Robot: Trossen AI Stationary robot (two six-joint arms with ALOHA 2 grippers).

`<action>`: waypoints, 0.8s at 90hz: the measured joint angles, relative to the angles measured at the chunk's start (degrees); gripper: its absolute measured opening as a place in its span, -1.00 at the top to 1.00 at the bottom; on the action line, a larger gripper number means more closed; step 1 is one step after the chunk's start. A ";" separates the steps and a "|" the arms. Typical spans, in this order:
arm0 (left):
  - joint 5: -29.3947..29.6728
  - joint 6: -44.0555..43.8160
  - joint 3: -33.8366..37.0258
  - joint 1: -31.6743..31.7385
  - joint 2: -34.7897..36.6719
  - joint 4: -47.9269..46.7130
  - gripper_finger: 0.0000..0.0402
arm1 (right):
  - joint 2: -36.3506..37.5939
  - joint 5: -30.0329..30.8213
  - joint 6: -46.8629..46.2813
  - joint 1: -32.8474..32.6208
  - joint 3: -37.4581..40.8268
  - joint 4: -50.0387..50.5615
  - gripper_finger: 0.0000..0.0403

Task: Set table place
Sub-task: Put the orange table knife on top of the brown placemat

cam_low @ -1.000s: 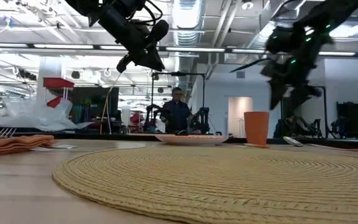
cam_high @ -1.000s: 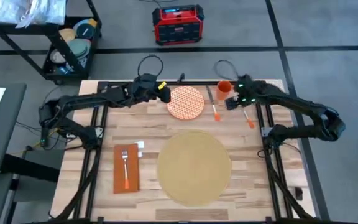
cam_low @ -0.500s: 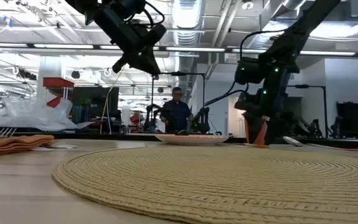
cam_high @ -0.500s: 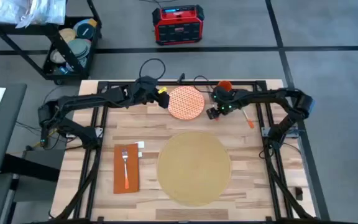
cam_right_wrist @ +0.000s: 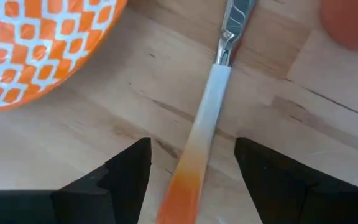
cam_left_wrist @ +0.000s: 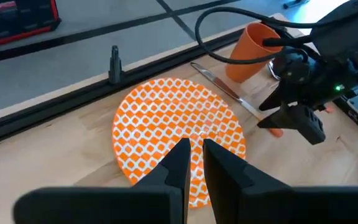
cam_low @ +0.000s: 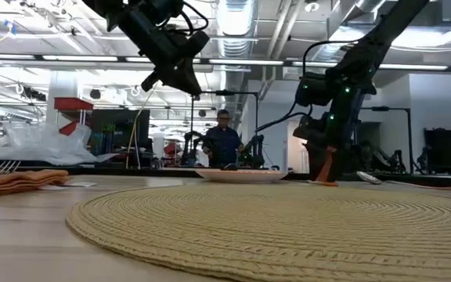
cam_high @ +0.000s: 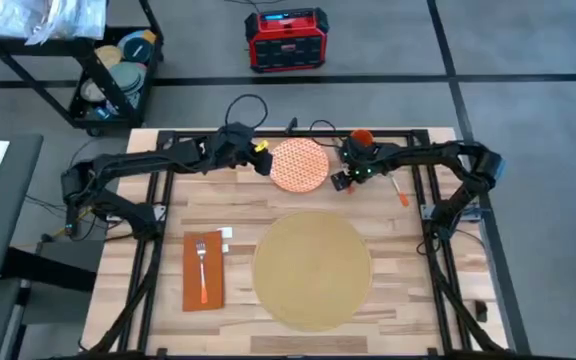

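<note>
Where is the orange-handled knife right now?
In the high view the orange-handled metal knife lies flat on the light wooden table, far side, between the orange-and-white patterned round plate and the orange cup, under the open right gripper.

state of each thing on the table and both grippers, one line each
large round tan woven placemat: flat, bare
orange-and-white patterned round plate: flat, off the placemat
rust-orange cloth napkin: flat, fork on top
orange-handled fork: lying on napkin
orange-handled knife: lying on wood, ungripped
orange cup: upright
left gripper: shut, empty, above plate
right gripper: open, astride knife handle
</note>
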State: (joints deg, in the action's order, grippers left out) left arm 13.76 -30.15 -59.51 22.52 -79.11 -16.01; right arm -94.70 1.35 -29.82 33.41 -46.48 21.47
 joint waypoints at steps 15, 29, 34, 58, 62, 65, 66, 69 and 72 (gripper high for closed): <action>0.03 2.41 0.00 0.00 0.00 0.00 0.88 | 0.00 0.43 -0.55 -0.02 0.99 -0.15 0.02; 0.04 2.93 0.00 0.00 0.00 -0.07 0.88 | -0.04 0.69 -0.35 0.02 1.78 -0.39 0.30; 0.04 2.95 0.00 0.00 -0.02 -0.05 0.88 | -0.05 1.15 -0.31 -0.19 1.86 -0.45 0.42; 0.09 2.98 0.00 0.02 -0.02 -1.22 0.88 | -0.11 0.50 0.16 -0.63 1.97 -0.49 0.96; 0.09 2.99 0.00 0.01 -0.02 -1.59 0.88 | -0.12 0.00 0.09 -0.96 1.97 -0.37 0.97; 0.09 2.99 0.00 0.00 -0.02 -2.02 0.88 | -0.13 -0.23 -0.10 -1.28 1.96 -0.25 0.98; 0.09 2.99 0.00 0.00 -0.02 -2.18 0.88 | -0.13 -0.30 -0.15 -1.40 1.94 -0.18 0.98; 0.09 2.99 0.00 0.00 -0.02 -2.70 0.88 | -0.13 -0.39 -0.15 -1.77 1.92 0.07 0.99; 0.09 2.99 0.00 0.00 -0.02 -3.10 0.88 | -0.13 -0.50 -0.17 -2.23 1.91 0.32 0.99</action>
State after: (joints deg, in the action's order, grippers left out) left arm 13.85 -27.16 -59.51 22.52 -79.13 -19.11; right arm -94.83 0.84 -29.99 31.18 -44.57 21.80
